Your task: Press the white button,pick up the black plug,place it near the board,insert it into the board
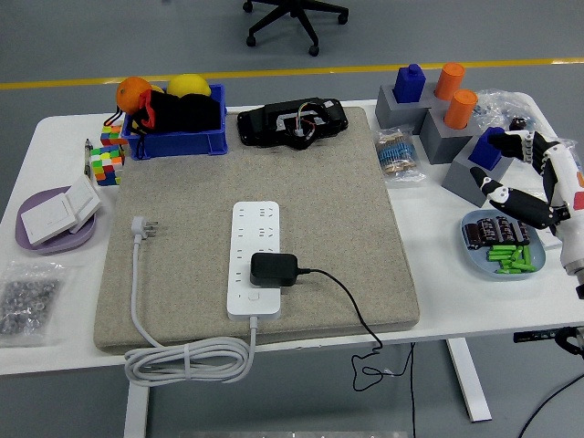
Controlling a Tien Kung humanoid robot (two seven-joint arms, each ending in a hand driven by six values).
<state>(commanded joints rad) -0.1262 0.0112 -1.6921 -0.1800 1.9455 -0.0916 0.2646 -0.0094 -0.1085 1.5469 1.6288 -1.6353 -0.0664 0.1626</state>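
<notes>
- The right robot hand (525,178) hangs over the right end of the white counter (438,315), fingers spread and relaxed, holding nothing; its thumb reaches over the blue dish (503,248).
- That dish, just below the hand, holds dark cylindrical cells and a cluster of green sticks.
- Beside the hand stand grey blocks (438,123) with blue and orange pegs set into their tops.
- A beige felt mat (182,265) covers the middle of the counter.
- On the mat lies the white power strip (255,239), lengthwise; the black plug (274,269) sits seated in it near its lower end, its black cord trailing right and off the counter's near edge.
- The white button (254,296) shows on the strip just below the plug.
- The strip's own white cable (187,358) is coiled at the mat's near edge, its plug lying on the mat's left.
- A blue bin (173,144) at the far left holds black items, with an orange and a yellow fruit behind.
- A purple plate (27,248) at the left edge carries white wall switches.
- Beyond the counter lies grey floor with a yellow line and an office chair's base (297,20).
</notes>
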